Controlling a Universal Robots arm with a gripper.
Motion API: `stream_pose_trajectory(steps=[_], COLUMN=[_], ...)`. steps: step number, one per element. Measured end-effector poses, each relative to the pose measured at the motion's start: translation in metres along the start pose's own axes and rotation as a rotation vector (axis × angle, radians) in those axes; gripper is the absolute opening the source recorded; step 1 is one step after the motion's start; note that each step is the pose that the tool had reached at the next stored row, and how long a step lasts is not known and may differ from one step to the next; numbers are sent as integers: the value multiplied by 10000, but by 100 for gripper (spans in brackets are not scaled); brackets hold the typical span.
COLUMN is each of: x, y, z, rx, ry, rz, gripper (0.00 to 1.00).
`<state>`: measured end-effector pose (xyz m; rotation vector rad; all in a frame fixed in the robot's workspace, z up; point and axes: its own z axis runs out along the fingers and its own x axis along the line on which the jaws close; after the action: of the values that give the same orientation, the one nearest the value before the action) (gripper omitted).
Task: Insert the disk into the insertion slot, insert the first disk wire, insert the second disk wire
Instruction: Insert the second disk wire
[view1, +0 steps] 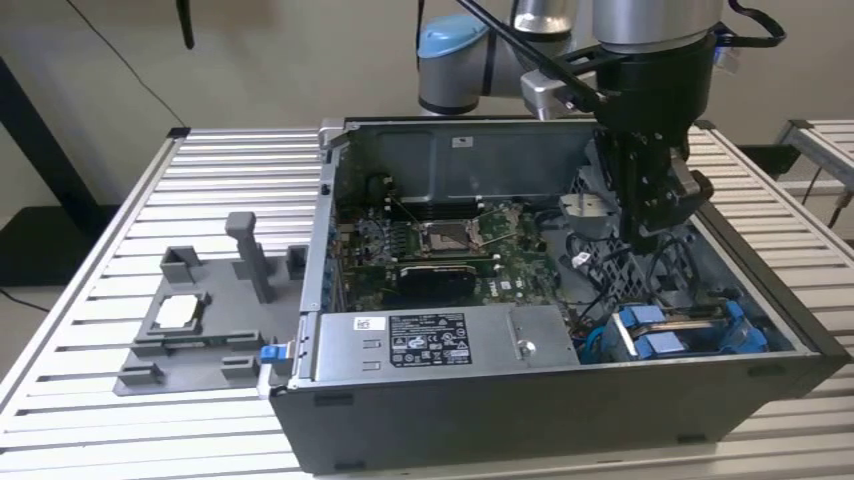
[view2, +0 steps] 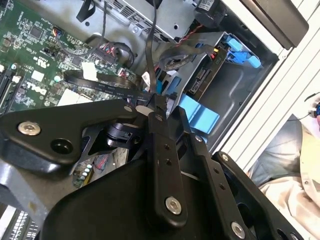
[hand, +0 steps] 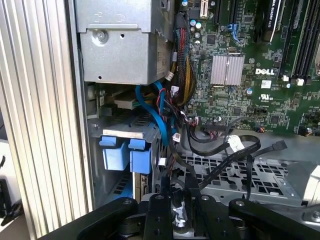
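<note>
The disk is seated in the insertion slot, blue carrier tabs facing outward for handling; a black wire lies in the part-open claw, seemingly near its plug for control.

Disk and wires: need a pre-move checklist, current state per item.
1. Disk seated in the slot: ok, its blue frame sits inside the metal cage.
2. Gripper hold on the black wire: not yet, the jaws are still part open around its end.
3. Black wire plugged into the disk: not ok, its end is apart from the disk's edge in the second wrist view.
4. Other wire plugged into the disk: cannot tell.
5. Way to the disk free: not ok, loose cables hang in front of it.
</note>
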<state>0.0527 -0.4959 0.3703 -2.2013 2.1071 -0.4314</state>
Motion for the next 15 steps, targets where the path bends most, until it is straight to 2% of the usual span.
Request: stream_pose_trajectory(steps=[5, 7, 8, 15], x=[0, 0, 0, 0], y=[0, 0, 0, 0], z=[0, 0, 0, 0], rx=[0, 0, 0, 2], ry=[0, 0, -1, -2], rz=[-2, -3, -3, -8], gripper=[27, 24, 17, 16])
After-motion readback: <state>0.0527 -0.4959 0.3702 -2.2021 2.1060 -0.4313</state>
